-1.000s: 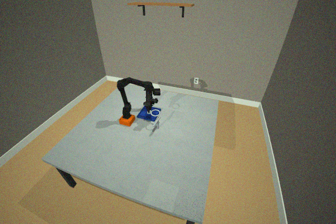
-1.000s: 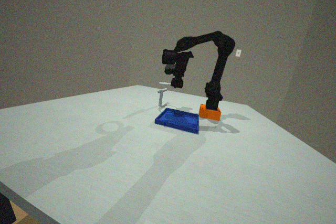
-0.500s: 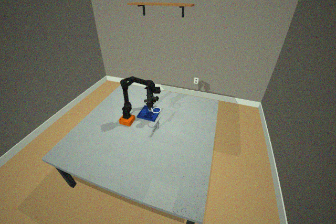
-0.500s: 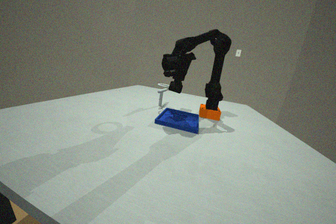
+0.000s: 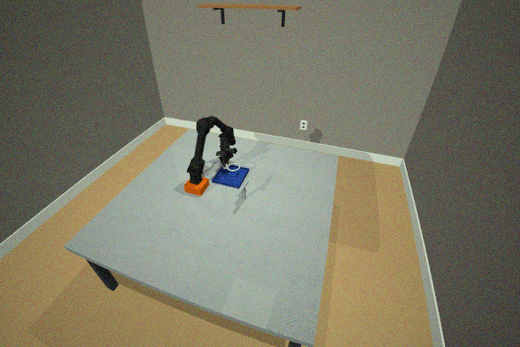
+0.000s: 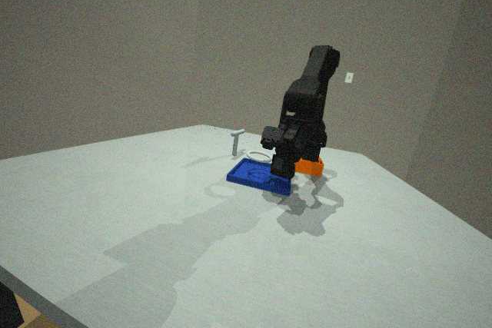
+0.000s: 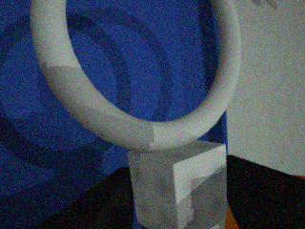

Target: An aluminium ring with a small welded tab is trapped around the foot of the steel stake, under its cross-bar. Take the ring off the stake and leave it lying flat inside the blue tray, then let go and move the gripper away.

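Above the blue tray (image 5: 230, 181) (image 6: 254, 185) (image 7: 143, 29), ring (image 5: 227, 166) (image 6: 259, 152) (image 7: 231, 62), tab between pincer (image 5: 225, 165) (image 7: 177, 172) fingers

Grey walls (image 5: 293, 62) (image 6: 119, 38) enclose a tan wooden floor (image 5: 357, 209), with a wooden shelf (image 5: 248, 6) high on the far wall above a white outlet (image 5: 303, 124) (image 6: 348, 77).

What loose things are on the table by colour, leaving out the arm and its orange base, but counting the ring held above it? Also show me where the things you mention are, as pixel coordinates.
Blue: 1, the tray (image 5: 239, 180) (image 6: 240, 179) (image 7: 143, 62)
Grey or whitish: 2, the stake (image 5: 243, 192) (image 6: 235, 145) and the ring (image 5: 228, 168) (image 6: 248, 156) (image 7: 230, 67)
Total: 3
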You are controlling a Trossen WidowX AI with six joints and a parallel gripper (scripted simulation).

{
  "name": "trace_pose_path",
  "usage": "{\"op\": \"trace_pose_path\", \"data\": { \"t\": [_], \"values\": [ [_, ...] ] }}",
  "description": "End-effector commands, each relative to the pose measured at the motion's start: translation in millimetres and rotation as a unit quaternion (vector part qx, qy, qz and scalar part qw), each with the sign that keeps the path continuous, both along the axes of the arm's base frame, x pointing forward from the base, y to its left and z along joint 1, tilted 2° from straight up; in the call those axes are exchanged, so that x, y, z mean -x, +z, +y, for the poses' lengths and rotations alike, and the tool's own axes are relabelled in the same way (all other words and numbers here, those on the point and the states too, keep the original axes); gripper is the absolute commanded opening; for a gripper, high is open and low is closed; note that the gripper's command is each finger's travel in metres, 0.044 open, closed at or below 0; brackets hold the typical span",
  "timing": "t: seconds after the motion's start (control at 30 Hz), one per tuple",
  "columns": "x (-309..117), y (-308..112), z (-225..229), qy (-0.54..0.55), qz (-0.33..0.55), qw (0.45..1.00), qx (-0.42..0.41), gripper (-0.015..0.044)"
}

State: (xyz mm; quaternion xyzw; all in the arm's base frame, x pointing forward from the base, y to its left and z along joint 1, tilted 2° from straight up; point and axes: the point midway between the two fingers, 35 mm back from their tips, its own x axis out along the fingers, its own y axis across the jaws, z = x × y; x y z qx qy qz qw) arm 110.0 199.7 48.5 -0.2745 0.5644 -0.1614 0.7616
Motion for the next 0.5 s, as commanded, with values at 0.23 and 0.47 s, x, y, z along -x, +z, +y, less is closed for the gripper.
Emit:
{"op": "trace_pose_path", "data": {
  "t": [0.23,0.47],
  "values": [
    [0,-25,2,-0.005,-0.002,1.0,-0.001,0.0026],
    [0,-25,2,-0.005,-0.002,1.0,-0.001,0.021]
  ]
}}
